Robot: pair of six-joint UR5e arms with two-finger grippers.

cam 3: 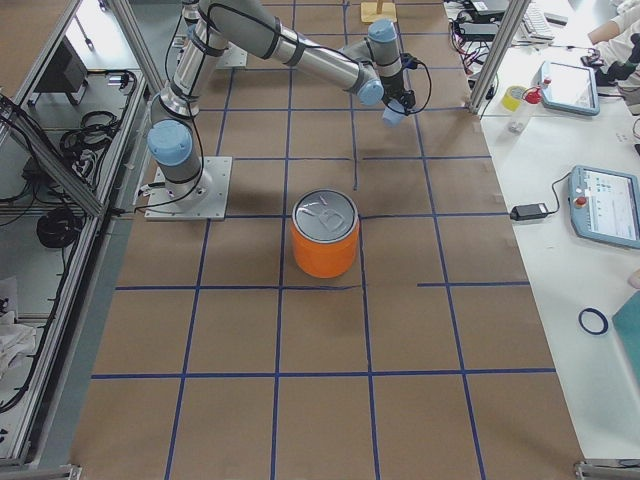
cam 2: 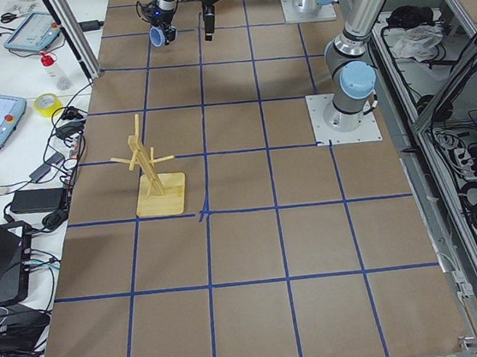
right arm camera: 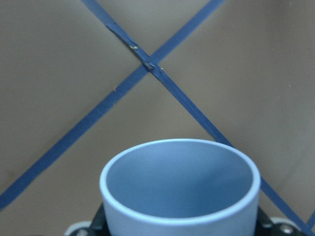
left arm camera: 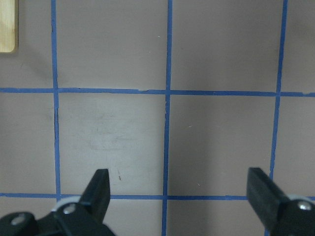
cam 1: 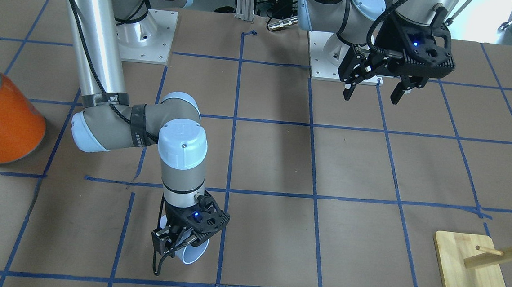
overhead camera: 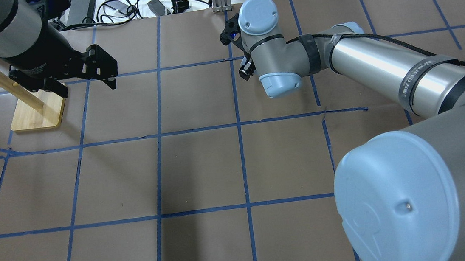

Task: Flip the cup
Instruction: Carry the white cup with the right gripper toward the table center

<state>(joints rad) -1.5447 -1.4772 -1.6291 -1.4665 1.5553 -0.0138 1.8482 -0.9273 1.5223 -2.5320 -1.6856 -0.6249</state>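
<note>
Right hand (cam 1: 180, 242) grips the cup (cam 1: 194, 252) — long axis crosswise to its fingers, mouth facing out sideways. Left hand (cam 1: 372, 95) hangs released, far from the cup.

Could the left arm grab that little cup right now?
Probably not. The cup is clamped, tilted, in the right gripper. The left gripper hangs open a long way off. The path between them looks free, but the right gripper crowds the cup.
</note>
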